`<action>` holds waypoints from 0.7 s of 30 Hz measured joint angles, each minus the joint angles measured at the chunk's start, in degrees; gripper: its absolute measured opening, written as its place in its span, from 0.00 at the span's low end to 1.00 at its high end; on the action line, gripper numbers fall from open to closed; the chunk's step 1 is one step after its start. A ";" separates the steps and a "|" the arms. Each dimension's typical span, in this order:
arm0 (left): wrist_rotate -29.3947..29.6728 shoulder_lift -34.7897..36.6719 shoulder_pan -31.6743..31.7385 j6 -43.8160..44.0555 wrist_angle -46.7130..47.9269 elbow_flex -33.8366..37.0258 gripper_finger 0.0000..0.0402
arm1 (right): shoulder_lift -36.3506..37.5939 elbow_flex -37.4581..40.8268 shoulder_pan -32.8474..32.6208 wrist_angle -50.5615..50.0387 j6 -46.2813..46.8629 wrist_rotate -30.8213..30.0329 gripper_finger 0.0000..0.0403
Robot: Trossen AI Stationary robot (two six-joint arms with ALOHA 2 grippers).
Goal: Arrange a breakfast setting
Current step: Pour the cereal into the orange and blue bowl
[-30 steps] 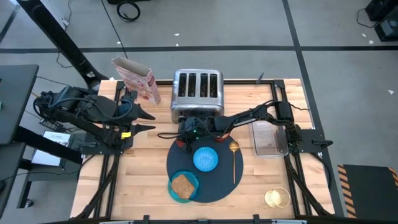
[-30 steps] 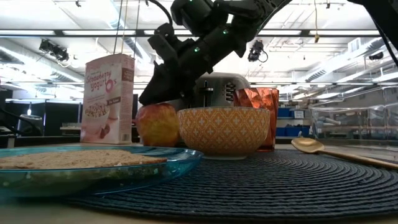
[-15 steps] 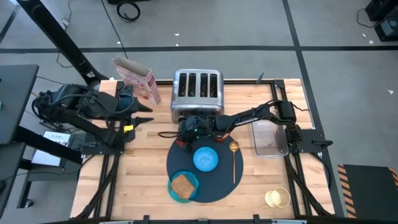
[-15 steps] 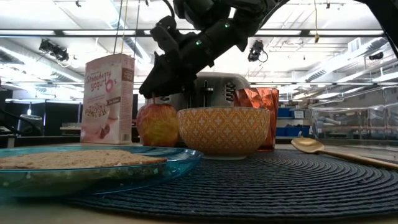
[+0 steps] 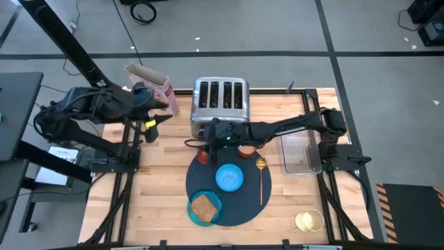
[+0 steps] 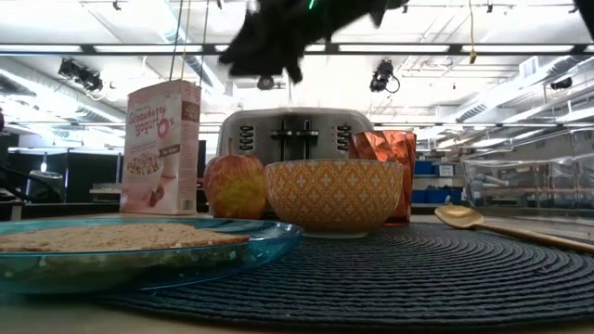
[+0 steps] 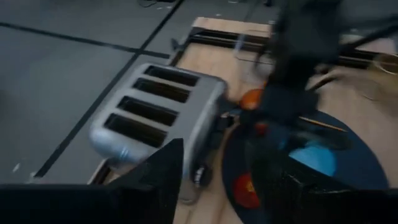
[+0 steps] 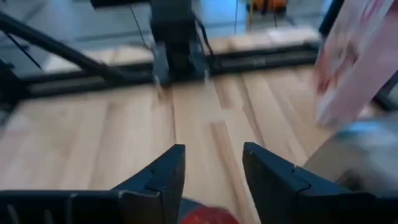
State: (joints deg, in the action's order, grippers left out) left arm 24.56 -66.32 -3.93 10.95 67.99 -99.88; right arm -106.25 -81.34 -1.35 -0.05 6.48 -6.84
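Over at the table's nine o'clock side, the left gripper (image 5: 154, 119) hangs off the mat with its fingers spread and nothing between them, just by the pink cereal box (image 5: 150, 86). Moving right, the chrome toaster (image 5: 220, 101) stands at twelve o'clock of the navy mat (image 5: 246, 201). At the mat's ten o'clock edge sits the red-orange fruit (image 5: 202, 157), and just above it the right gripper (image 5: 191, 143) hovers, fingers parted and empty, the fruit showing below them in the right wrist view. I'd judge that fruit firm, smooth and apt to roll, so best pinched across its widest middle from above. The teal plate (image 5: 216, 205) with the toast slice (image 5: 202, 206) lies at seven o'clock on the mat; the toast looks light and crumbly, better left on its plate. The bright-blue bowl (image 5: 229, 176) sits at the centre, likely glazed and breakable, to be taken by its rim. The copper cup (image 5: 248, 150) stands at one o'clock, stiff and probably slick. The gold spoon (image 5: 261, 179) lies at three o'clock, thin and flat, hardest to lift except by the handle.
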 joint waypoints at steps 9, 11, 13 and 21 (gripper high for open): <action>0.77 -1.07 16.69 -4.28 6.76 -0.02 0.57 | 13.49 0.00 -0.36 -3.41 -3.50 0.14 0.44; -1.24 -2.27 20.96 -8.80 8.33 0.02 0.57 | 16.08 -0.02 -0.69 -5.41 -4.69 0.20 0.44; -6.17 -3.30 25.58 -13.66 8.01 0.02 0.57 | 18.38 -0.02 -0.91 -7.00 -5.15 0.20 0.44; -18.48 -7.52 43.93 -38.04 8.96 0.02 0.54 | 25.20 -0.02 -2.34 -15.15 -5.18 0.06 0.44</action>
State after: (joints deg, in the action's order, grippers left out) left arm 6.08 -73.85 40.00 -27.09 76.95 -99.85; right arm -81.05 -81.36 -3.69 -15.20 1.30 -6.77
